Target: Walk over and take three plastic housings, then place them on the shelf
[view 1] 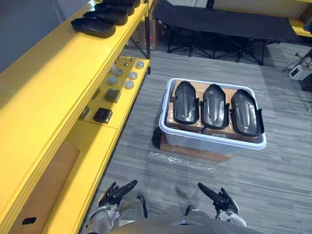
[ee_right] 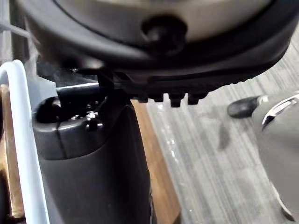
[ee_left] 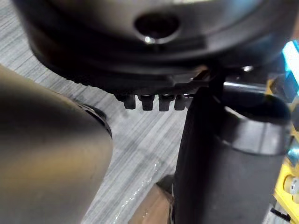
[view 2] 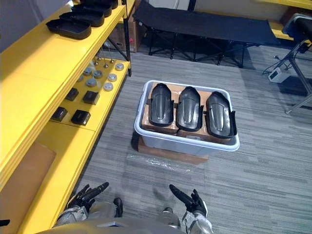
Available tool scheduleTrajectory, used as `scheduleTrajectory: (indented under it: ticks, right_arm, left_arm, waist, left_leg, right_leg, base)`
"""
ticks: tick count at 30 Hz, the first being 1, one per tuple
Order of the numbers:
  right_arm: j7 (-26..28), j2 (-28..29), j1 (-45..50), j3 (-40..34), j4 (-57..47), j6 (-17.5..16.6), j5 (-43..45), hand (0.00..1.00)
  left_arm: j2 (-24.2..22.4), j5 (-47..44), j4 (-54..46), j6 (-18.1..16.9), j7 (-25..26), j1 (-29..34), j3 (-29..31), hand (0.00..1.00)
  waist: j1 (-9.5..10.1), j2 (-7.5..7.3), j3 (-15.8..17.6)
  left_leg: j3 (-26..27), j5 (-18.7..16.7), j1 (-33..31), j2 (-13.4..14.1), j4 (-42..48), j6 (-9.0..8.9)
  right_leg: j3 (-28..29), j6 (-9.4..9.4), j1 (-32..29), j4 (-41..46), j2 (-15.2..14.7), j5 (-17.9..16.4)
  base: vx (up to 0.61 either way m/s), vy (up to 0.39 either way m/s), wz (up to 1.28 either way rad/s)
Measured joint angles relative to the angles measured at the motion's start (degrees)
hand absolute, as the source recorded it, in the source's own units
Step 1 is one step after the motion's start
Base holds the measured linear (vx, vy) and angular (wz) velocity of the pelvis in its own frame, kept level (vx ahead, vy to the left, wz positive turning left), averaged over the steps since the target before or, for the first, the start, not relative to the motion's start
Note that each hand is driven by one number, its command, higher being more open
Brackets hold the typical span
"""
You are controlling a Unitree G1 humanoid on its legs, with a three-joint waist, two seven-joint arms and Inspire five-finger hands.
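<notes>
Left eye: three plastic housings [view 1: 214,106] side by side in bin [view 1: 214,142] on floor, shelf [view 1: 44,83] at left | right eye: left hand [view 2: 87,195], right hand [view 2: 191,201] low, fingers straight, empty, well apart from bin | left wrist: fingertips over floor | right wrist: bin rim past thumb

Centre frame: three housings [view 1: 215,106] side by side in bin [view 1: 214,142] atop box [view 1: 195,152]; shelf [view 1: 44,83] along left edge; cot [view 1: 219,19] at top.
</notes>
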Motion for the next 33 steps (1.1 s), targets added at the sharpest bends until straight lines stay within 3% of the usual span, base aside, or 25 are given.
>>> scheduleTrajectory:
  ticks: [2, 3, 4, 7, 8, 9, 10, 12, 13, 14, 15, 16, 18, 20, 21, 24, 25, 29, 33]
  right_arm:
    - [-1.27, 0.79, 0.29, -0.27, 0.07, -0.01, -0.44, 1.00]
    - [-1.31, 1.19, 0.24, -0.50, 0.23, 0.03, -0.57, 1.00]
    - [-0.91, 1.73, -0.25, -2.27, 0.30, 0.18, -1.02, 1.00]
    - [-1.25, 1.63, -0.70, -3.30, 1.10, -0.79, -2.77, 1.00]
    - [-1.20, 1.72, -0.68, -3.18, 1.13, -1.31, -2.79, 1.00]
    - [-1.17, 2.01, -0.52, -2.83, 1.35, -2.19, -3.11, 1.00]
    - [-1.29, 2.53, -0.02, -1.75, 1.69, -2.58, -3.97, 1.00]
    - [-1.21, 3.41, 0.48, 0.18, 1.70, -2.17, -4.28, 1.00]
    - [-0.65, 2.92, 0.00, 1.13, 1.83, -1.02, -3.54, 1.00]
    - [-1.03, 1.62, -0.94, 1.75, 1.95, -0.81, -3.65, 1.00]
    - [-1.09, 0.89, -1.06, 1.81, 1.81, -0.89, -3.71, 1.00]
    - [-1.21, 0.02, -0.78, 1.87, 1.77, -0.89, -3.70, 1.00]
    - [-1.94, -1.23, -0.74, 2.51, 1.99, -0.89, -3.44, 1.00]
    - [-2.42, -1.61, -0.96, 2.81, 1.93, -1.38, -1.47, 1.00]
    - [-2.43, -1.65, -0.97, 2.80, 1.95, -1.38, -0.63, 1.00]
    - [-2.40, -1.62, -0.56, 2.80, 2.20, -1.29, -0.12, 1.00]
    - [-2.40, -1.52, -0.41, 2.82, 2.39, -1.32, 0.30, 1.00]
    - [-3.64, 0.43, -0.59, 3.55, 2.37, -2.02, 0.20, 1.00]
    - [-5.01, 1.34, -0.61, 4.05, 0.40, -3.58, 0.16, 1.00]
  left_arm:
    - [-0.04, 0.11, -0.13, -0.03, 0.34, 0.09, 0.03, 1.00]
    - [-0.10, 0.00, -0.09, -0.03, 0.43, 0.20, 0.06, 1.00]
    - [0.08, -0.41, 0.00, -0.03, 0.40, 0.86, 0.10, 1.00]
    - [2.37, -1.40, 2.43, 0.34, -0.27, 1.65, 0.24, 1.00]
    - [2.74, -1.91, 2.88, 0.26, -0.26, 1.85, 0.23, 1.00]
    - [3.03, -3.40, 3.52, 0.24, 0.04, 1.89, 0.26, 1.00]
    - [3.03, -5.04, 4.08, 0.35, 0.72, 2.69, 0.33, 1.00]
    - [3.19, -7.25, 4.35, 0.09, 1.96, 3.58, 1.98, 1.00]
    - [2.57, -8.52, 5.49, -0.43, 3.64, 2.94, 3.55, 1.00]
    - [1.05, -9.67, 5.67, -0.80, 4.06, 2.92, 3.59, 1.00]
    - [0.72, -9.92, 5.61, -1.23, 4.14, 2.78, 3.48, 1.00]
    - [0.08, -10.00, 5.43, -1.30, 4.28, 2.54, 3.38, 1.00]
    - [-0.98, -9.85, 5.42, -1.41, 4.27, 2.95, 3.35, 1.00]
    - [-1.45, -9.16, 5.44, -2.58, 4.23, 3.11, 2.65, 1.00]
    - [-1.45, -9.08, 5.44, -3.00, 4.18, 3.05, 1.94, 1.00]
    - [-1.43, -8.89, 5.45, -2.89, 3.07, 2.46, 0.83, 1.00]
    - [-1.14, -8.29, 5.40, -2.71, 2.00, 2.35, 0.85, 1.00]
    - [0.61, -2.95, 5.29, -2.52, 0.94, 1.78, 0.71, 1.00]
    - [1.46, -0.89, 4.24, -2.29, 0.83, 1.80, -0.06, 1.00]
  waist:
    - [-0.61, 0.33, 0.14]
    - [-0.48, 0.50, 0.20]
    - [-0.55, 1.26, 0.18]
    - [0.11, 2.04, -0.11]
    - [0.31, 1.90, -0.15]
    - [0.31, 0.93, -0.69]
    - [0.28, -0.87, -1.32]
    - [0.38, -3.29, -2.27]
    - [0.32, -2.95, -2.37]
    - [0.02, -0.69, -2.41]
    - [-0.32, 0.11, -2.25]
    - [-0.94, 0.48, -2.12]
    - [-0.81, 1.27, -2.09]
    - [-0.54, 1.47, -2.05]
    - [-0.08, 1.61, -1.96]
    - [0.32, 2.16, -1.34]
    - [0.29, 2.29, -1.23]
    - [0.45, 0.11, 0.01]
    - [0.35, -0.59, 0.19]
  left_leg:
    - [-0.39, -1.53, -0.15, 0.97, 1.71, 0.29]
    - [-0.34, -1.98, 0.05, 1.46, 1.84, 0.53]
    - [-0.34, -2.42, 0.26, 2.74, 2.09, -0.31]
    - [-2.18, -2.87, 1.11, 9.61, 2.64, -4.34]
    - [-2.91, -2.80, 0.91, 10.67, 2.64, -5.34]
    - [-4.28, -2.21, 0.22, 12.01, 2.26, -7.02]
    - [-5.16, -1.30, 0.14, 12.48, 1.22, -8.92]
    - [-5.43, 0.25, 0.05, 12.99, -0.52, -11.09]
    - [-6.19, 1.92, 0.05, 14.93, -0.72, -11.42]
    - [-7.40, 5.88, -1.17, 17.48, -0.71, -8.81]
    - [-7.54, 8.38, -1.89, 17.96, -0.43, -6.07]
    - [-7.15, 12.41, -3.20, 18.43, -0.46, -1.72]
    - [-6.20, 11.40, -2.65, 17.05, -0.54, -5.60]
    - [-4.63, 7.63, -1.19, 12.64, -0.83, -10.47]
    - [-3.32, 5.66, 0.09, 9.81, -2.28, -10.14]
    - [-3.00, 3.36, 3.56, 7.91, -9.08, -8.49]
    - [-3.24, 3.53, 4.84, 6.92, -11.42, -6.92]
    - [-0.48, 3.07, 5.88, 3.63, -11.15, -4.19]
    - [1.02, 0.14, 5.04, 2.44, -7.43, -3.21]
  right_leg:
    - [0.97, 0.19, -1.52, 5.14, -0.46, -2.22]
    - [1.50, -0.64, -2.60, 7.60, -0.66, -2.86]
    - [2.48, -3.05, -5.00, 12.54, -1.28, -4.40]
    - [6.69, -3.54, -9.11, 20.42, -2.79, -4.74]
    - [7.45, -3.16, -9.65, 21.21, -2.84, -4.53]
    - [7.46, -0.47, -10.01, 21.86, -3.66, -3.45]
    - [6.39, 3.66, -9.89, 20.31, -5.23, -2.97]
    - [4.71, 3.47, -9.72, 17.94, -5.61, -2.92]
    - [2.71, 3.39, -9.08, 18.21, -4.13, -6.74]
    - [0.61, 1.47, -8.69, 17.81, -1.25, -7.09]
    - [0.00, 0.91, -8.08, 17.52, -0.35, -7.20]
    - [-2.44, -0.22, -6.26, 15.16, 0.74, -6.58]
    - [-3.44, -2.26, -3.84, 10.84, 2.00, -5.24]
    - [-2.77, -3.75, -2.89, 6.11, 3.35, -3.10]
    - [-1.93, -4.07, -2.73, 3.87, 4.19, -1.61]
    - [-1.04, -3.62, -2.03, 0.16, 5.71, 0.59]
    - [-0.06, -3.01, -1.91, -0.92, 5.57, 1.58]
    - [2.82, -0.97, -2.11, -1.76, 2.61, 3.12]
    - [4.81, 0.07, -2.16, -3.08, 1.28, 3.75]
  base:
    - [-0.11, 0.051, -0.05]
    - [-0.10, 0.046, -0.07]
    - [-0.09, 0.018, -0.15]
    - [-0.06, -0.138, -0.05]
    - [0.02, -0.338, 0.28]
    - [0.03, -0.415, 0.33]
    - [0.05, -0.587, 0.31]
    - [0.08, -0.608, 0.14]
    - [0.10, -0.587, 0.15]
    - [0.10, -0.561, 0.24]
    - [0.07, -0.488, 0.48]
    - [0.05, -0.481, 0.50]
    - [0.06, -0.391, 0.16]
    - [0.06, -0.224, -0.35]
    - [0.05, -0.106, -0.39]
    - [0.03, 0.013, -0.23]
    - [0.00, 0.083, -0.25]
    - [-0.04, 0.146, -0.26]
    - [-0.05, 0.112, -0.23]
